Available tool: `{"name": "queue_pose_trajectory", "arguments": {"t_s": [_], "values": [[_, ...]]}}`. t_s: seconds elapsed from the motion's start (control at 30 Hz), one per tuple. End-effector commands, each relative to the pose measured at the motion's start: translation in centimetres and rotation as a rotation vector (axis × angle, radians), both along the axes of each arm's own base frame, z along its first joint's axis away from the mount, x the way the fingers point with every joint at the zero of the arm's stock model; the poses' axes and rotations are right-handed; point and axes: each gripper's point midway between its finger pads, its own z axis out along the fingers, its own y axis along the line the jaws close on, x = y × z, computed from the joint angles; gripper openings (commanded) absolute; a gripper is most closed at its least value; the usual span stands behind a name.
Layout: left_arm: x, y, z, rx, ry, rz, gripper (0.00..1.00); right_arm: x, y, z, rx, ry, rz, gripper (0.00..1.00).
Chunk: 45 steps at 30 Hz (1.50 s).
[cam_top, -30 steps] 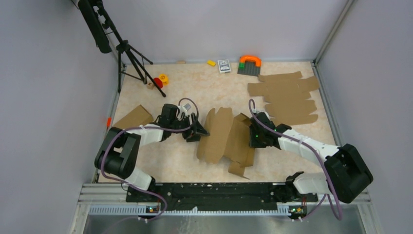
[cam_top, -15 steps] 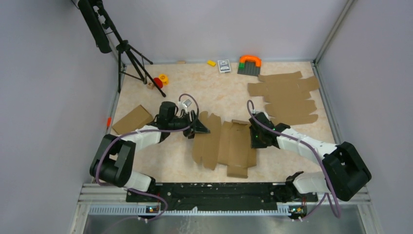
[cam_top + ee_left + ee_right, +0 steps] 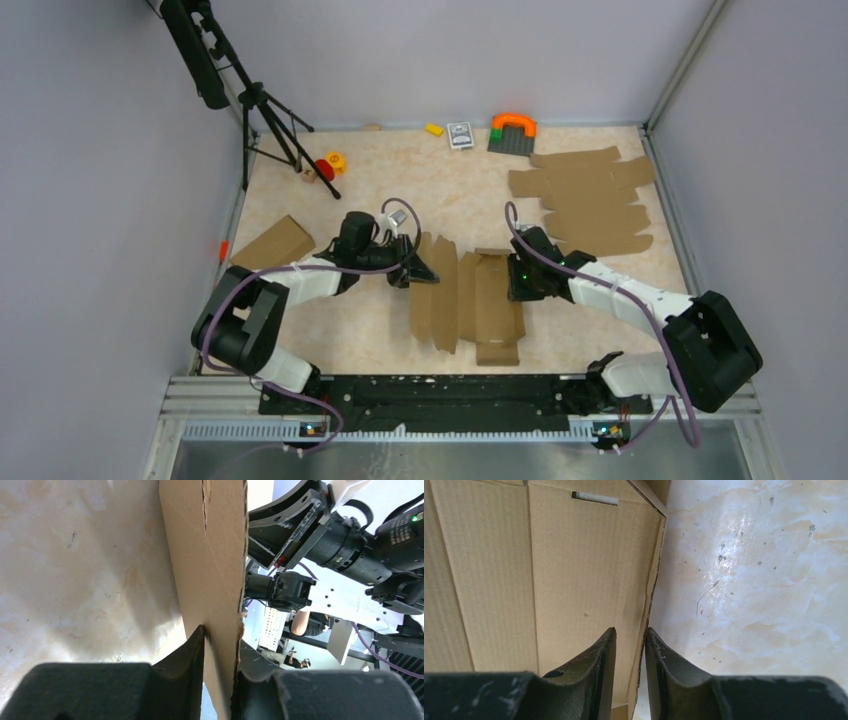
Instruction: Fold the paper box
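Okay, from above: the box (image 3: 478, 295) lies mid-table (image 3: 330, 330) between the arms, its left panel raised. The left gripper (image 3: 425, 272) is at that panel, the right gripper (image 3: 516, 284) at the right edge. Left wrist: fingers (image 3: 192, 652) close around the upright panel. Right wrist: fingers (image 3: 601, 665) straddle the box's edge.

Pale grey walls (image 3: 450, 50) around a beige marbled tabletop (image 3: 450, 190), black tripod (image 3: 265, 110) at its far-left corner
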Motion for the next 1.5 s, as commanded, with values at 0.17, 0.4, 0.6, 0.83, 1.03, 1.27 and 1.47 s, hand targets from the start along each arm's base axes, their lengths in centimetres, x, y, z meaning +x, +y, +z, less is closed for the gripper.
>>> {"name": "queue_pose_trajectory", "arguments": {"t_s": [0.17,0.4,0.6,0.83,1.03,1.27,1.47], "values": [[0.3,-2.0,3.9,-0.158,-0.070,-0.028,0.22,0.8,2.4,1.4,0.106,-0.047,0.051,0.28],[0.2,-3.6,2.0,-0.111,-0.048,-0.044,0.21,0.4,3.5,1.5,0.155,-0.033,0.079,0.31],[0.4,-3.4,0.8,-0.043,-0.054,-0.037,0.22,-0.3,3.4,1.0,0.179,-0.024,0.062,0.39],[0.0,-4.6,-0.4,0.050,-0.063,-0.074,0.20,-0.7,4.5,0.9,0.252,-0.003,0.065,0.33],[1.2,-3.9,-0.6,0.174,-0.150,-0.061,0.00,0.7,4.2,1.7,0.203,-0.063,0.079,0.20],[2.3,-2.9,3.7,0.282,-0.426,-0.086,0.00,4.9,4.7,6.3,0.210,-0.306,0.091,0.07],[3.0,-1.5,7.8,0.311,-0.671,0.009,0.00,7.9,5.4,10.6,0.256,-0.497,0.066,0.00]]}}
